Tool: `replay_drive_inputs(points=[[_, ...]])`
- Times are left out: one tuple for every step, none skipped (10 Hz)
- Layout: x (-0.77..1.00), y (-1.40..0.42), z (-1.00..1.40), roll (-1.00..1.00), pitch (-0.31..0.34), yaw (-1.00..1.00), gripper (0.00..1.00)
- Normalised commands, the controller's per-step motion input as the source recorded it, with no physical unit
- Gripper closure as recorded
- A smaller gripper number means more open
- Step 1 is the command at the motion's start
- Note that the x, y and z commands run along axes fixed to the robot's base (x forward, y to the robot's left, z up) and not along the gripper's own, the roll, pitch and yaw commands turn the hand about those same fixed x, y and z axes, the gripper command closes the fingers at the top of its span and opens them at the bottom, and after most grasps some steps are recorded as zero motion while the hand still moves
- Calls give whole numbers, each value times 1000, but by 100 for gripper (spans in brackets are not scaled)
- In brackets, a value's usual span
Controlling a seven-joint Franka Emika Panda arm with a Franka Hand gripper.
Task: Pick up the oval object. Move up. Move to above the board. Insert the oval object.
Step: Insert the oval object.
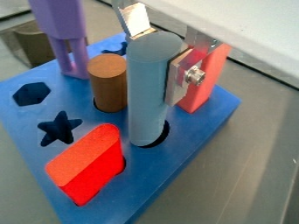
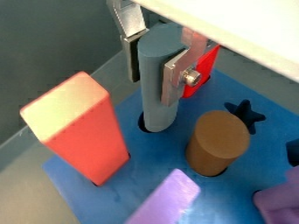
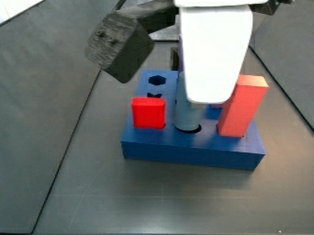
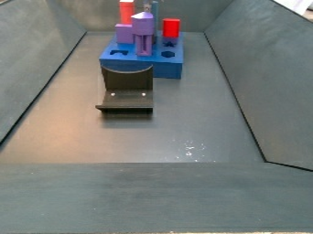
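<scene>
Gripper (image 1: pixel 162 54) clamps the post (image 1: pixel 152 92), whose foot is just above the board's (image 1: pixel 176 166) hole, so you should press straight down, keeping it upright.

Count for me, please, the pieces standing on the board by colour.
Red blocks: 2
Brown cylinder: 1
Pale blue oval object, just above a hole of the board, between the gripper fingers: 1
Lilac post: at least 1
Total: at least 5
</scene>
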Motion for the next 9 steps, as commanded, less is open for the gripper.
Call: replay_drive_inputs(points=[[217,-309,-760,0,-219,343,100],[83,-489,-677,0,-249,349,100],[0,-371,-634,-31,-267,254,100],[0,-109,-686,0,-183,0,100],[0,-49,-920,121,-139,0,100],[0,-49,-971,144,-100,0,100],[0,-103,-903,86,-170,0,100],[0,-14,-191,-11,-169,11,100],[-14,0,0,0,-13,0,100]])
